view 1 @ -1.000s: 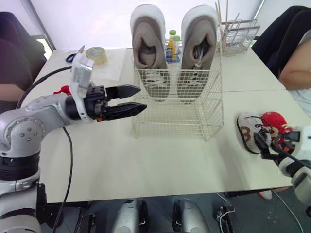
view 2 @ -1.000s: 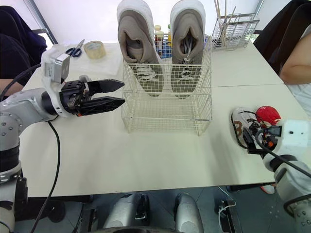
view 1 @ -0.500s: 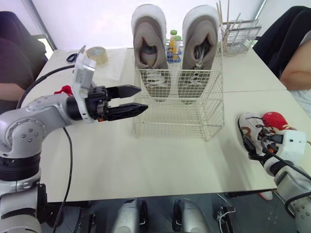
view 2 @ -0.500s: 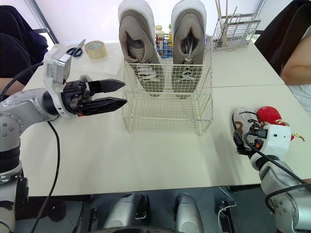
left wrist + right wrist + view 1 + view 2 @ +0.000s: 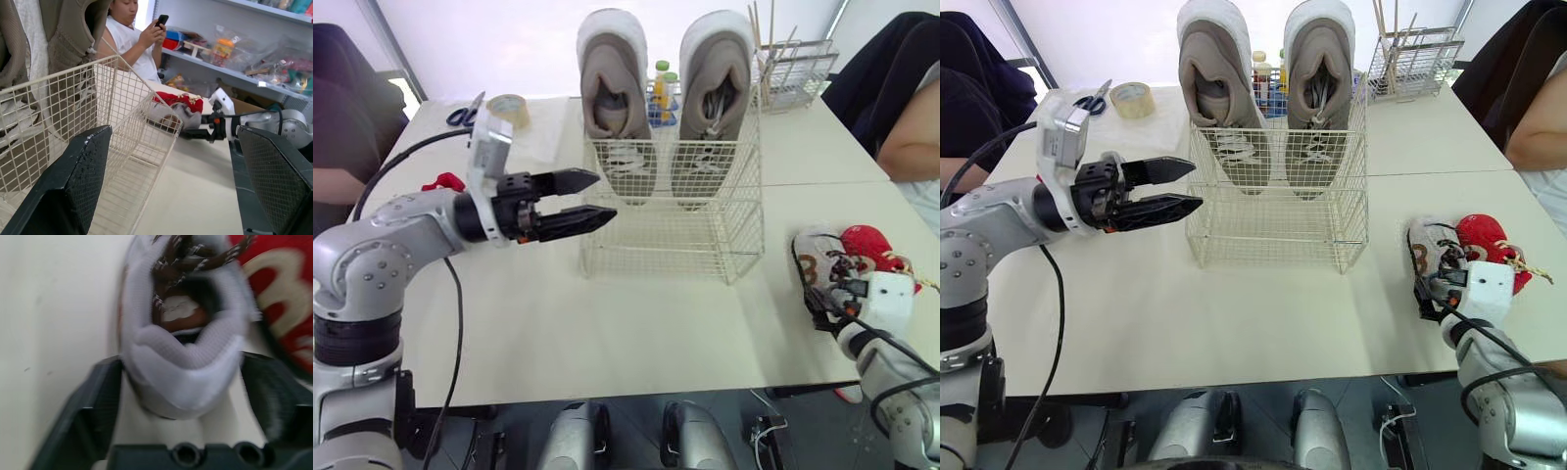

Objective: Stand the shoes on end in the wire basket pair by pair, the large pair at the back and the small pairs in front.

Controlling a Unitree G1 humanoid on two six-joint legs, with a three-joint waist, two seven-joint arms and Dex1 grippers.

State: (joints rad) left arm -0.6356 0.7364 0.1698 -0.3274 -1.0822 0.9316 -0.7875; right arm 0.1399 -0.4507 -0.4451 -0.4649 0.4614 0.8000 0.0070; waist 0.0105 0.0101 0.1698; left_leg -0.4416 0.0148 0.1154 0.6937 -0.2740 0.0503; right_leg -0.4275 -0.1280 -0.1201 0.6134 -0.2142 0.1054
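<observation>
I'm seeing the right gripper (image 5: 182, 366) with its jaws apart, one finger (image 5: 100, 396) on each side of the heel of the small white shoe (image 5: 814, 260); I can't tell if they are pressing on it. That shoe is lying on the table (image 5: 607, 323) near its right edge, touching a small red shoe (image 5: 867, 243) on its far side, and both are sitting well apart from the wire basket (image 5: 656, 240). The left gripper (image 5: 591, 197) is hovering with its jaws apart just beside the basket's left front corner, pointing across at it. Inside, at the back, the large pair (image 5: 611, 83) is standing on end, side by side, leaning on the rear wire. The front of the basket is sitting empty.
</observation>
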